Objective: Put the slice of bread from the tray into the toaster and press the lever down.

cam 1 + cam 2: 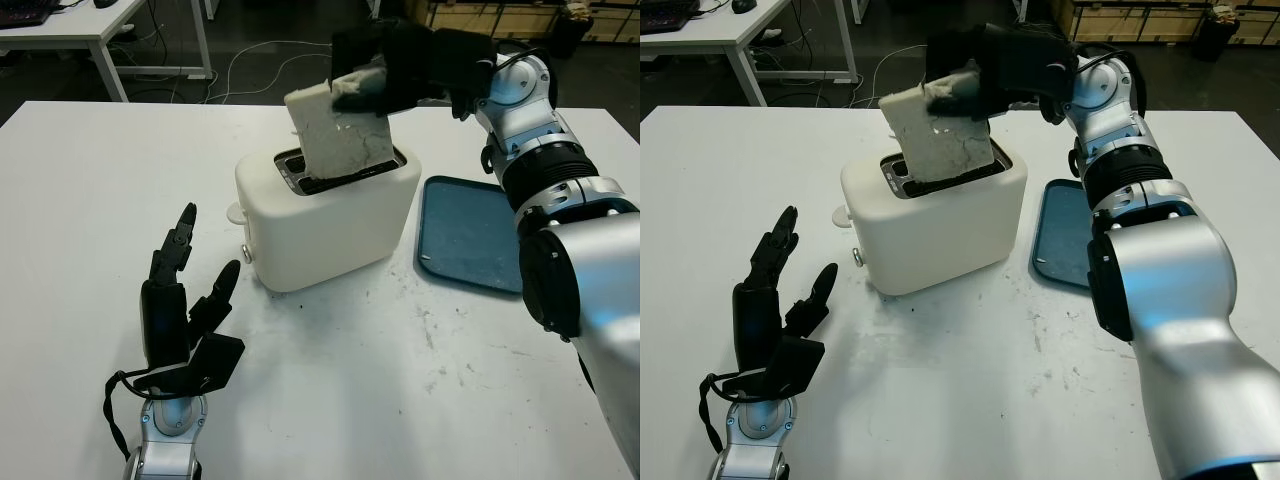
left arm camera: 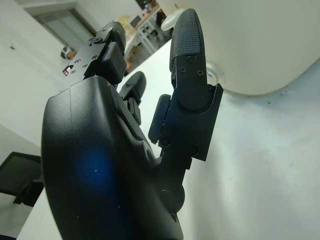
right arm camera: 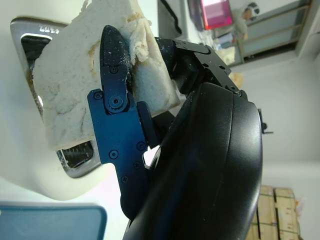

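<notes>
Left eye view: a white two-slot toaster (image 1: pixel 325 215) stands on the white table (image 1: pixel 80 190). The right hand (image 1: pixel 400 72) is above the toaster's top, its fingers closed on the upper edge of the slice of bread (image 1: pixel 340 135). The slice is tilted, its lower edge down in the toaster's slot while most of it still stands clear above. The lever (image 1: pixel 236 212) juts from the end of the toaster farthest from the blue tray (image 1: pixel 470 235), which lies on the table just beside the toaster's other end. The left hand (image 1: pixel 185 310) is open, holding nothing, near the toaster's lever end on the side toward the robot.

Right eye view: the same scene, with the bread's bottom edge meeting the slot.

Left wrist view: the left hand's black fingers (image 2: pixel 187 65) point toward the toaster's rounded white wall, close to it; whether they touch it I cannot tell.

Right wrist view: a black finger (image 3: pixel 115 75) presses against the face of the bread, pinching it, with the toaster's metal-rimmed slot directly behind the slice.
</notes>
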Controlling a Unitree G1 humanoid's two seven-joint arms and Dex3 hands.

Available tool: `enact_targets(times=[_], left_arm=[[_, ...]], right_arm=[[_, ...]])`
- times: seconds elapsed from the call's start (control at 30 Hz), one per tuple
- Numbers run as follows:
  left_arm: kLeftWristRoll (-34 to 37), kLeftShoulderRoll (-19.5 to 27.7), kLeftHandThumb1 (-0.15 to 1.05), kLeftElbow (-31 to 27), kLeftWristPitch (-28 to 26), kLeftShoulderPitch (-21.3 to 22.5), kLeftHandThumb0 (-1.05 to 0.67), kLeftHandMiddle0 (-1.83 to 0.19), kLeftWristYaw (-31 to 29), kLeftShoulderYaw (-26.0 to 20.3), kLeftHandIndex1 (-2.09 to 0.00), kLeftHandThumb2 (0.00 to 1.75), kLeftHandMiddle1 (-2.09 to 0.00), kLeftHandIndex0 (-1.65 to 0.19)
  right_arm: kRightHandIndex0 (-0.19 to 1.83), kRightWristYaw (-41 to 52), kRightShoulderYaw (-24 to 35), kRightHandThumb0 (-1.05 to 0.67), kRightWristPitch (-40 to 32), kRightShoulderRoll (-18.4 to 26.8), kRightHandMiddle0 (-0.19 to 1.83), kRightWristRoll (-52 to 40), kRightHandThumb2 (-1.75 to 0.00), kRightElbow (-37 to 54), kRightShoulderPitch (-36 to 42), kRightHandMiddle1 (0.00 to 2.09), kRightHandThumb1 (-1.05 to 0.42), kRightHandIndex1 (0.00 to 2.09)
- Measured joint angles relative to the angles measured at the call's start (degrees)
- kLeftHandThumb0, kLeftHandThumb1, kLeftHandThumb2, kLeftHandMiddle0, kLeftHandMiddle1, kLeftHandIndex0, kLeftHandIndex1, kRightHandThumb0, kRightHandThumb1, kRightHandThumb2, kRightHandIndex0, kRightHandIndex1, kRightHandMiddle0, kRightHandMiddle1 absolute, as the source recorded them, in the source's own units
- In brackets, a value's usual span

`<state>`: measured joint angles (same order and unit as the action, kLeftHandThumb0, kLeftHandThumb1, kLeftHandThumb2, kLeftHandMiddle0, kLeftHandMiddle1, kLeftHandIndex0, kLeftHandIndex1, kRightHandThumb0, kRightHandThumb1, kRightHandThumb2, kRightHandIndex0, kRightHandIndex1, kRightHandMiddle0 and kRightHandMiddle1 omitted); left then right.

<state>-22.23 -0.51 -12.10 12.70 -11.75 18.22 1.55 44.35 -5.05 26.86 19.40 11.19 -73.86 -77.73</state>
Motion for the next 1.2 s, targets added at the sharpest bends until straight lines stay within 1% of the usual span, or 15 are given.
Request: enact_targets(times=[0.4,0.53,0.63,0.8,0.9,1.03,1.2], left_arm=[[-0.3,-0.8,0.92,-0.3,0.0,-0.4,-0.66,-0.14,0.1,0.1,0.00,0.36,-0.56,-0.33],[-0.5,-0.8,0.92,-0.2,0.0,-0.4,-0.66,-0.14,0.2,0.3,0.00,0.37,-0.56,-0.33],[-1.1,-0.8,0.92,-0.2,0.0,-0.5,-0.65,-0.13,0.5,0.4,0.00,0.36,-0.56,-0.33],[-1.0,-1.1,0.92,-0.1,0.5,-0.9,-0.66,-0.14,1.2,0.6,0.00,0.36,-0.56,-0.34],[-1.2,-1.1,0.92,-0.1,0.5,-1.4,-0.65,-0.13,1.3,0.7,0.00,0.37,-0.56,-0.33],[-1.4,-1.2,0.92,-0.1,0.5,-1.5,-0.63,-0.13,1.3,1.0,0.00,0.36,-0.55,-0.33],[-1.4,-1.2,0.92,-0.1,0.5,-1.5,-0.63,-0.13,1.3,1.1,0.00,0.35,-0.56,-0.33]], right_arm=[[1.07,0.6,-0.8,-0.50,0.9,1.9,0.87,1.7,-0.27,0.0,0.0,1.75,-0.92,1.75],[1.07,0.9,-1.1,-0.55,1.3,1.8,0.88,1.7,-0.28,0.0,0.0,1.75,-0.92,1.75],[1.07,0.9,-1.4,-0.48,1.7,1.4,0.87,1.8,-0.27,0.0,0.0,1.75,-0.92,1.75],[1.09,-2.5,-2.6,-0.44,3.0,-0.8,0.90,2.7,-0.29,0.9,0.5,1.75,-0.92,1.75],[1.12,-4.6,-3.1,-0.47,5.4,-1.7,0.91,3.2,-0.27,1.6,1.5,1.75,-0.92,1.75],[1.12,-7.8,-4.4,-0.46,8.0,-2.1,0.91,3.7,-0.24,1.8,2.5,1.75,-0.92,1.75],[1.13,-10.1,-5.2,-0.43,9.3,-2.5,0.92,4.1,-0.21,1.8,3.2,1.75,-0.92,1.75]])
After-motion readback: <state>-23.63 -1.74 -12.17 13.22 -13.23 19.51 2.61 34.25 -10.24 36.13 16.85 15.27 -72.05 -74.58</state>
